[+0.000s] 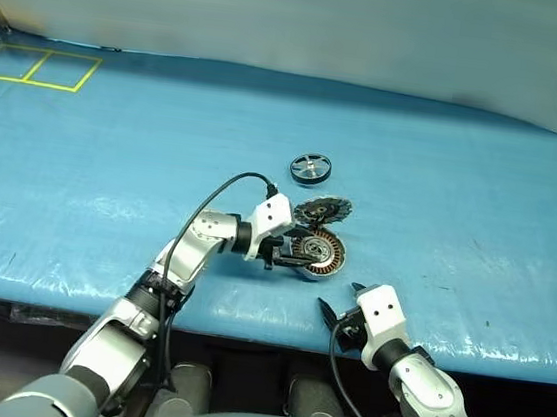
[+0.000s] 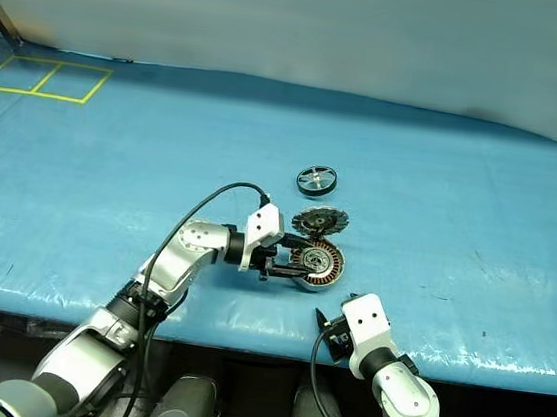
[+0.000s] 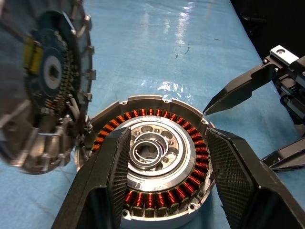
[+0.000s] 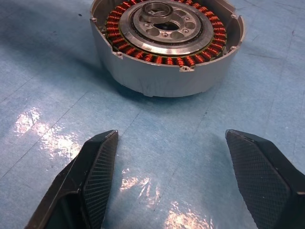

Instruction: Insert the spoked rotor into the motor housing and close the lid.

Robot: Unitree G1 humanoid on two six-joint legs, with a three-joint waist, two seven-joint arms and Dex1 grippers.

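Right gripper (image 1: 339, 306) sits nearest us at the table's front edge, fingers spread wide w/ nothing between them, tips aimed toward the motor housing (image 1: 316, 252) but apart from it. Our right wrist view shows bare blue table cover (image 4: 157, 138) between the two finger pads (image 4: 97, 171) and the housing ahead, silver wall facing us, copper windings ringing a pale metal centre.

Left gripper (image 3: 164, 181) reaches in from our left side, pointing across toward the right. Its fingers stand apart, one on each side over the housing's near rim; we can't tell if they touch the metal, and they clamp nothing.

Lid (image 1: 322, 211) lies just behind the housing, tilted, its edge at the housing rim. In the left wrist view the lid (image 3: 45, 90) shows its inner face w/ a blue board and jagged rim.

Spoked rotor (image 1: 310, 168) lies flat farther back on the cover, apart from lid and housing, not yet inserted.
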